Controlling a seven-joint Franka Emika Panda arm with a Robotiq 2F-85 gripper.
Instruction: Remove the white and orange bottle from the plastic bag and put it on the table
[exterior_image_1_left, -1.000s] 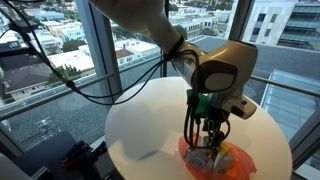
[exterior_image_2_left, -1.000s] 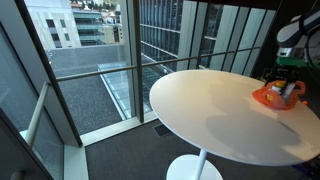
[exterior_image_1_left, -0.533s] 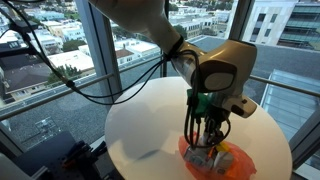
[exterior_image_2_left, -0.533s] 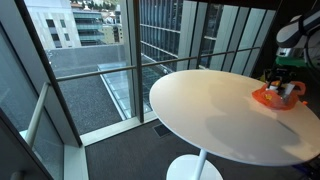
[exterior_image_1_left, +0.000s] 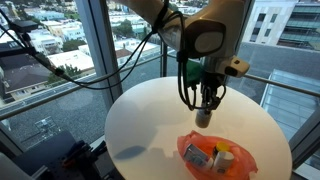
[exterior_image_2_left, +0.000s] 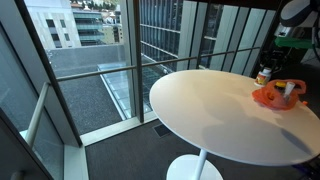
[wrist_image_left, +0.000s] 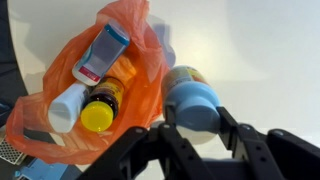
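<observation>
My gripper (exterior_image_1_left: 205, 106) is shut on a bottle (exterior_image_1_left: 203, 117) with a blue cap and a white and orange body. It hangs above the round white table (exterior_image_1_left: 150, 125), clear of the orange plastic bag (exterior_image_1_left: 215, 156). In the wrist view the fingers clamp the blue cap of the bottle (wrist_image_left: 190, 100) from both sides, gripper (wrist_image_left: 192, 113). The bag (wrist_image_left: 55, 125) lies open to the left there. In an exterior view the held bottle (exterior_image_2_left: 264, 76) is beside the bag (exterior_image_2_left: 276, 96), under the gripper (exterior_image_2_left: 266, 68).
Inside the bag lie a white bottle with a blue and red label (wrist_image_left: 100, 52), a dark bottle with a yellow cap (wrist_image_left: 98, 112) and a small white bottle (wrist_image_left: 66, 106). The table edge (exterior_image_2_left: 160, 110) drops to the floor by glass walls and a railing.
The gripper closed on the bottle inside the bag, then rose and moved away from the bag with it. The bag has sagged open on the table.
</observation>
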